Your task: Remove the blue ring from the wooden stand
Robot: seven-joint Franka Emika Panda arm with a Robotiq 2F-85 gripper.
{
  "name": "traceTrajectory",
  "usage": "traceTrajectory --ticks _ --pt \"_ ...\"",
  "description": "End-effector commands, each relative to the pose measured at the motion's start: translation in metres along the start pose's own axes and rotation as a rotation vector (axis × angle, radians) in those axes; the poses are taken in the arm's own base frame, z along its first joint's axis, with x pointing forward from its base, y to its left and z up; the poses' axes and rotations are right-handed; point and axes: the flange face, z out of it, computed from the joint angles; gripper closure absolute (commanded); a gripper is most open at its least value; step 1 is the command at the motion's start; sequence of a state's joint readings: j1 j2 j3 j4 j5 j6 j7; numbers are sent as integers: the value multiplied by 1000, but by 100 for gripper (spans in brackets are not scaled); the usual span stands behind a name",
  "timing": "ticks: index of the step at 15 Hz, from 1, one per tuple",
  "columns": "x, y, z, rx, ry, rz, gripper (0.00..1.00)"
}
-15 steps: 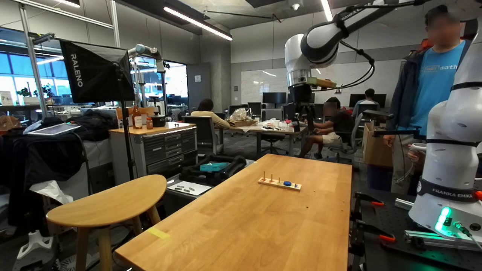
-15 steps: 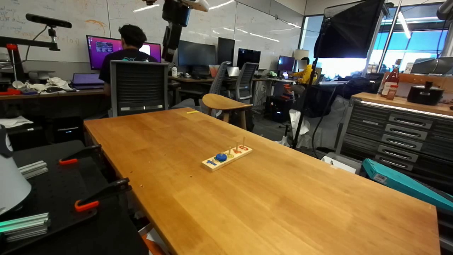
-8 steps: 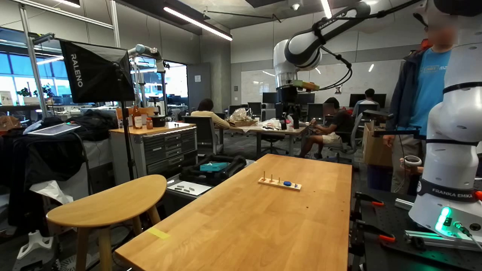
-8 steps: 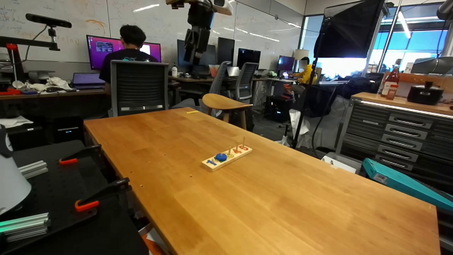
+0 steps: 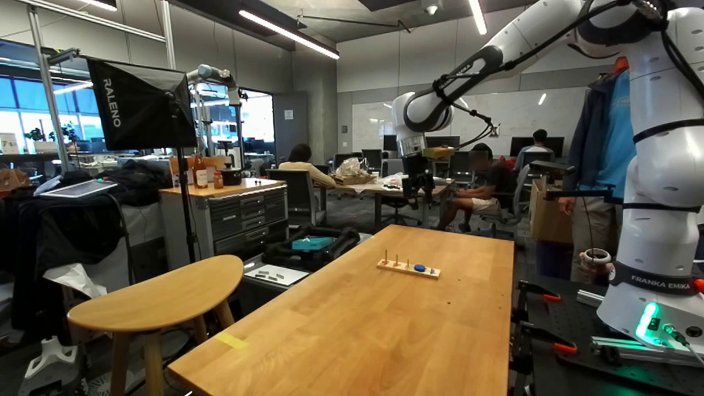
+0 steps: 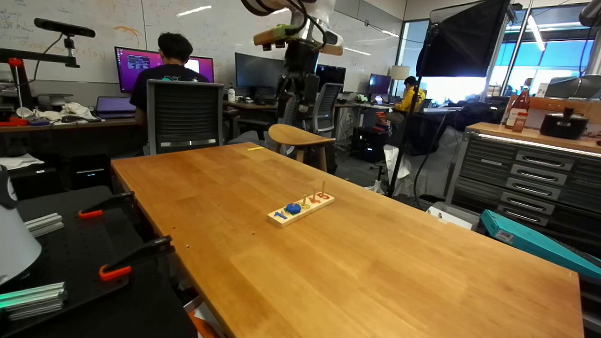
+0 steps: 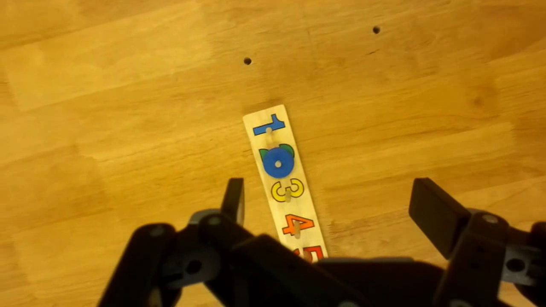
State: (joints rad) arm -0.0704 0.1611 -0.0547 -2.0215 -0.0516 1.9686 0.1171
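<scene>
The wooden stand [image 5: 397, 268] is a narrow light strip with pegs and printed numbers, lying on the long table in both exterior views [image 6: 306, 211]. The blue ring [image 5: 419, 268] sits around the peg at number 2, also in an exterior view [image 6: 293, 209]. In the wrist view the ring [image 7: 279, 172] lies flat with the peg tip through its hole, and the stand [image 7: 291, 208] runs under the gripper, which hides its number 5 end. My gripper [image 7: 328, 187] is open and empty, high above the table in both exterior views [image 5: 418, 191] [image 6: 293, 99].
The long wooden table [image 5: 352, 335] has small holes and a yellow tape strip [image 5: 232, 340]. Orange-tipped clamps [image 6: 115, 272] sit on the black plate on the robot's side. A wooden stool [image 5: 159, 294] stands beside the table. A person [image 5: 613, 143] stands behind the arm.
The arm has swung over the table and lowered: the gripper moves left and down in an exterior view, right and down in an exterior view. The ring and stand have not moved.
</scene>
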Motion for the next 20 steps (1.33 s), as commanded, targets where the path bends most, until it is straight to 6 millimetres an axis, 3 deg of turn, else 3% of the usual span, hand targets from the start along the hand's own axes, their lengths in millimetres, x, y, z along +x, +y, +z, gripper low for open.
traceTrajectory --ticks 1,2,3,6,10,14,20 --pt "21 8 21 -4 0 13 0" --pt "21 -5 18 24 -15 7 0" --pt "12 7 26 1 -20 13 0" --pt "16 -4 29 -5 -5 -5 0" --pt "25 11 55 -12 78 0 0" --pt "26 27 91 -6 143 13 0" --pt "7 38 153 14 137 20 0"
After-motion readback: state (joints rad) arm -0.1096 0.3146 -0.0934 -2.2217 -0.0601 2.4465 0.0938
